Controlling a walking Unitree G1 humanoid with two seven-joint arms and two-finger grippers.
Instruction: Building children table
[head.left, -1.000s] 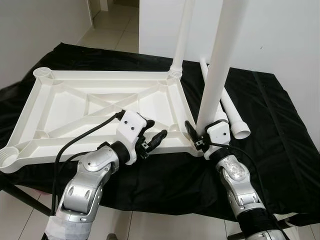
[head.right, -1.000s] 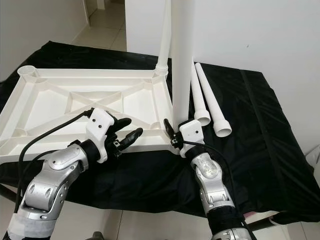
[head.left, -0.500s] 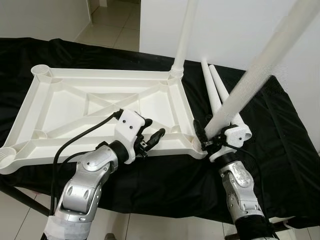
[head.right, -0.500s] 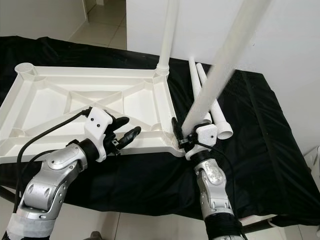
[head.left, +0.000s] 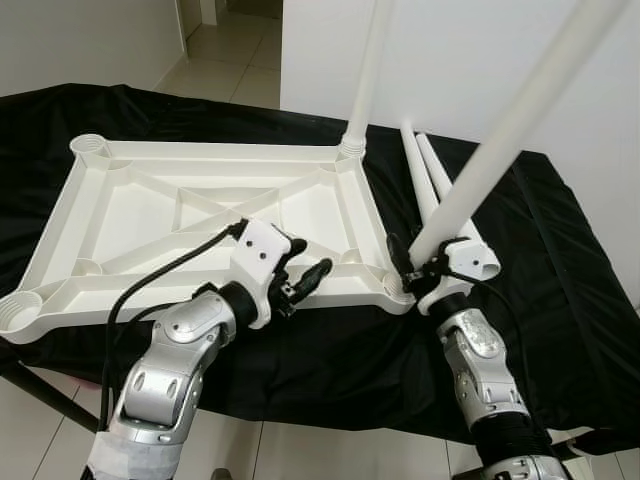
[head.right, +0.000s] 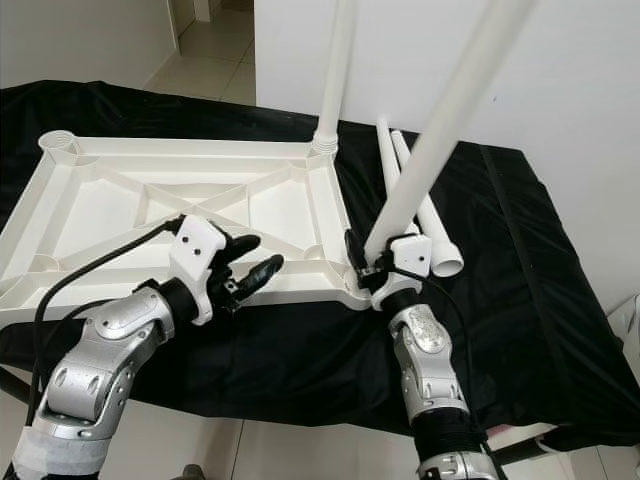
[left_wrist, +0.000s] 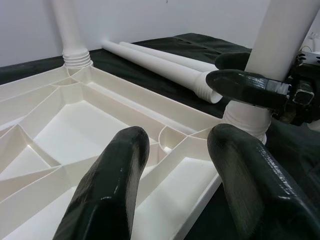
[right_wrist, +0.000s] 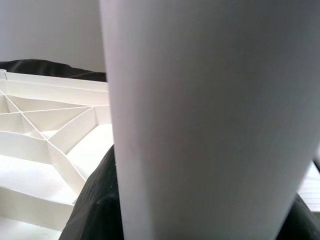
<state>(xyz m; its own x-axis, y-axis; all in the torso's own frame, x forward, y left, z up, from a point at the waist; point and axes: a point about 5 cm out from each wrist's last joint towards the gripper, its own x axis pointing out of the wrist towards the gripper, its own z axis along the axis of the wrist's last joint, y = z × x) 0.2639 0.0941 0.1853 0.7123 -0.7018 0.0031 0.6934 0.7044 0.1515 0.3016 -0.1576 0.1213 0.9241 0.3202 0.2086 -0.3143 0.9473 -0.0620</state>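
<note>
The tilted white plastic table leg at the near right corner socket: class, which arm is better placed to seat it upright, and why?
Right. The right claw is shut on the tilted white plastic table leg at its base, at the corner socket. The left claw is open over the white tabletop's underside, holding nothing.

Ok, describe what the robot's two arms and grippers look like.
Both arms are jointed silver metal shells. The left gripper and right gripper each have two long, rounded glossy black fingers on a white plastic wrist block. Loose black cables loop from each block along the forearms.
</note>
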